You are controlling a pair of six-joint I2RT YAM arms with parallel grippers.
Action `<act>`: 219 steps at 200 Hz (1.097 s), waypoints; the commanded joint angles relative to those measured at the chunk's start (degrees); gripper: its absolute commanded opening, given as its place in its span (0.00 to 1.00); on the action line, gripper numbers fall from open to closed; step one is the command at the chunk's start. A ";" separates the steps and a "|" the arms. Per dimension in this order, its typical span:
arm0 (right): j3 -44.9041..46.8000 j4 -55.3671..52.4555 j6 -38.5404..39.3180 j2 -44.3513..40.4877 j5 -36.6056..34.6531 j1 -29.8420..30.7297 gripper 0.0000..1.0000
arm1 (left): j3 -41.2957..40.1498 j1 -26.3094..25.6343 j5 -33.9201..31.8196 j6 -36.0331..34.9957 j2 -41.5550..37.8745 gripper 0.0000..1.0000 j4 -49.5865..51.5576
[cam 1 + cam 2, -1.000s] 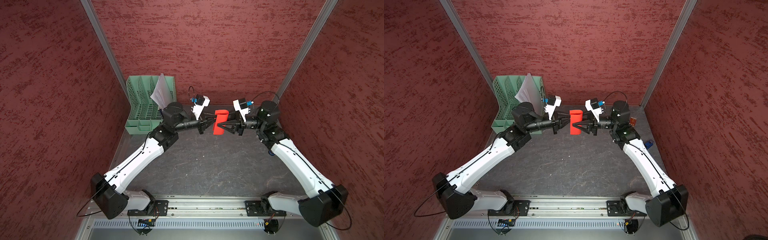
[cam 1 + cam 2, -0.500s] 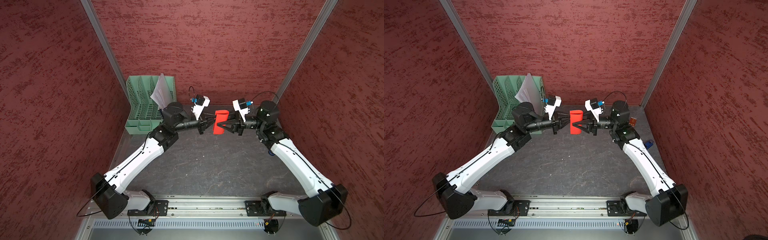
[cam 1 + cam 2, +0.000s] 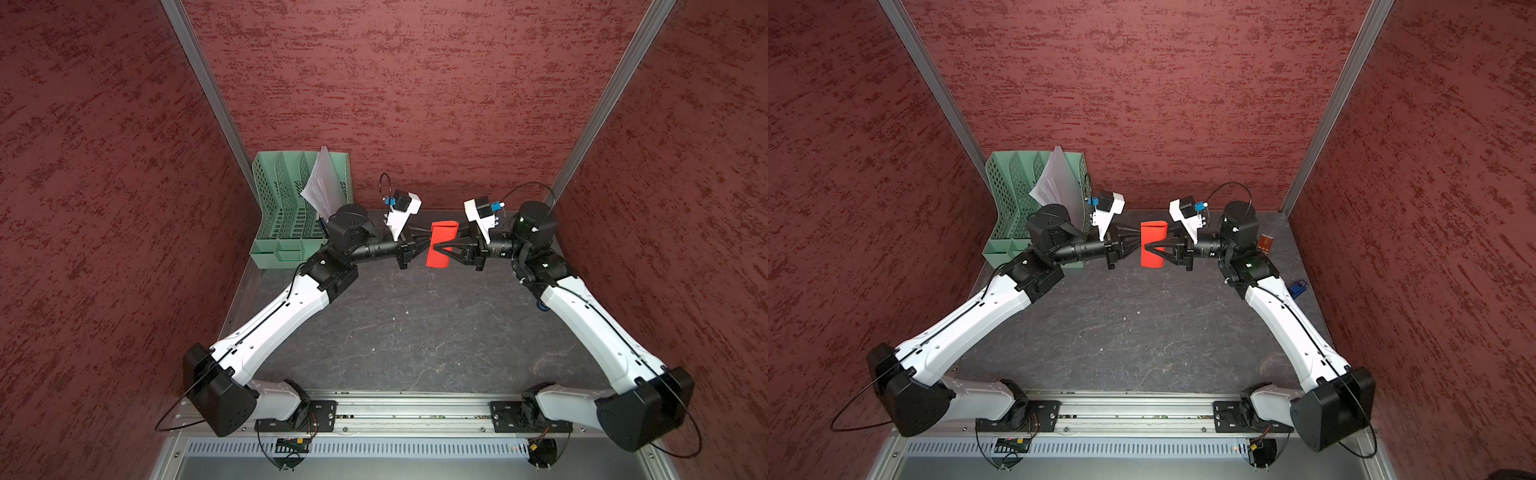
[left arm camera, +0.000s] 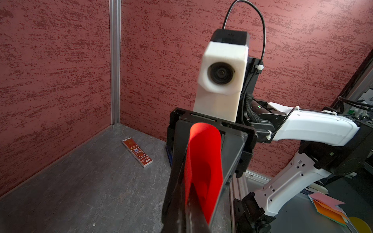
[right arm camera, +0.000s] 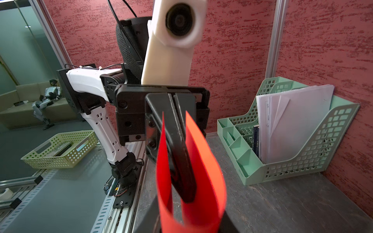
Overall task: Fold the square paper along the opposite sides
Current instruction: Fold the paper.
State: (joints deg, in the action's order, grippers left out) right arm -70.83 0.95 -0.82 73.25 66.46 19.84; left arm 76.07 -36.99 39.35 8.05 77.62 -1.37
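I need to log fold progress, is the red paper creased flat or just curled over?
Just curled: the red paper forms an open loop, layers apart, no flat crease.

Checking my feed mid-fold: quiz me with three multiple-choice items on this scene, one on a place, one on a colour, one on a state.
1. Where are the white sheets? A on the front rail; B in the file rack; C taped to the back wall.
2. The file rack's colour? A green; B black; C blue.
3. The square paper is: A lying flat; B crumpled; C bent into a U, held up.

1 B: the sheets stand in a rack slot.
2 A: its lattice walls are pale green.
3 C: its two flaps curve around the shut left gripper.
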 commanded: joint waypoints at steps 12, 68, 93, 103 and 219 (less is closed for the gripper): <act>-1.51 0.54 0.47 0.22 0.13 0.82 0.27 | 0.89 -0.25 0.20 -0.83 0.65 0.00 -0.30; -1.50 0.54 0.47 0.22 0.16 0.90 0.16 | 0.90 -0.26 0.04 -0.93 0.49 0.00 -0.13; -1.42 0.63 0.51 0.18 0.12 0.91 0.10 | 0.90 -0.22 -0.15 -1.01 0.41 0.00 -0.09; -1.42 0.72 0.39 0.15 0.20 0.91 0.10 | 0.87 -0.25 -0.11 -1.02 0.42 0.00 -0.05; -1.42 0.09 0.64 0.21 0.25 1.25 0.19 | 2.57 -0.09 -0.42 -2.61 0.75 0.00 2.17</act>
State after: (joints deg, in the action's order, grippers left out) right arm -70.83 0.56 -0.64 73.43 66.41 20.03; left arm 77.19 -36.93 40.01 6.57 77.67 -0.40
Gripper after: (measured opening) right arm 0.187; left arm 0.043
